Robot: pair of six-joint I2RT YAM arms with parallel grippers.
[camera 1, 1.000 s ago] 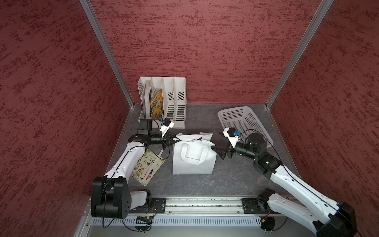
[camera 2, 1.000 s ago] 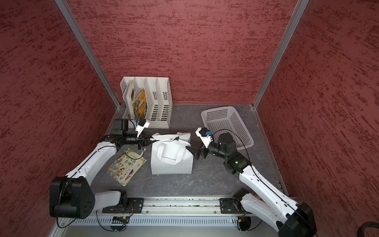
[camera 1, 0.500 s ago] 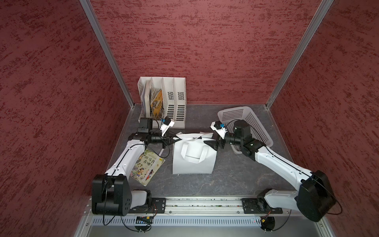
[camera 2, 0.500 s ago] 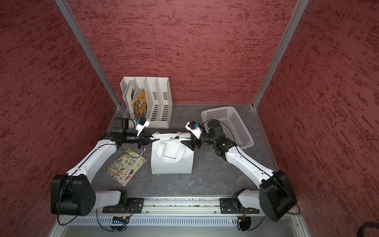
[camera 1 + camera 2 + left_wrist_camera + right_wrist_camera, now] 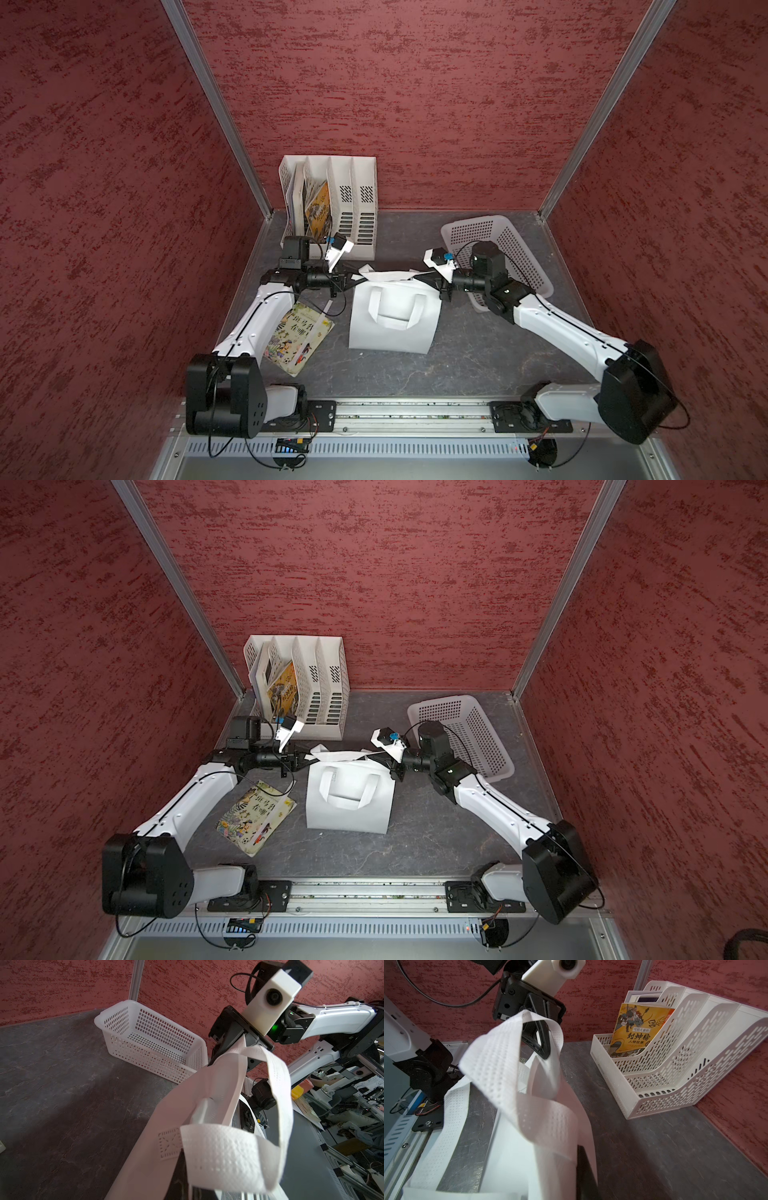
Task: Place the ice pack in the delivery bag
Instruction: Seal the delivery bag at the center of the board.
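The white delivery bag point(image 5: 390, 316) point(image 5: 349, 800) stands in the middle of the grey table, one loop handle lying flat on its front face. My left gripper point(image 5: 347, 279) point(image 5: 301, 759) is shut on the bag's left top edge. My right gripper point(image 5: 432, 280) point(image 5: 384, 762) is shut on the right top edge. In the left wrist view the bag's fabric point(image 5: 187, 1105) and a handle loop cover my left gripper point(image 5: 187, 1178). The right wrist view has the bag point(image 5: 512, 1147) pressed against my right gripper point(image 5: 571, 1167). The ice pack is out of view.
A white perforated basket point(image 5: 498, 249) point(image 5: 149, 1043) sits at the back right, behind my right wrist. A white slotted file rack point(image 5: 332, 199) point(image 5: 675, 1059) with books stands at the back left. A picture book point(image 5: 299, 336) lies under my left forearm.
My right arm swung in from the front right to the bag's right top edge, and its jaws went from open to shut there. The left gripper kept its hold.
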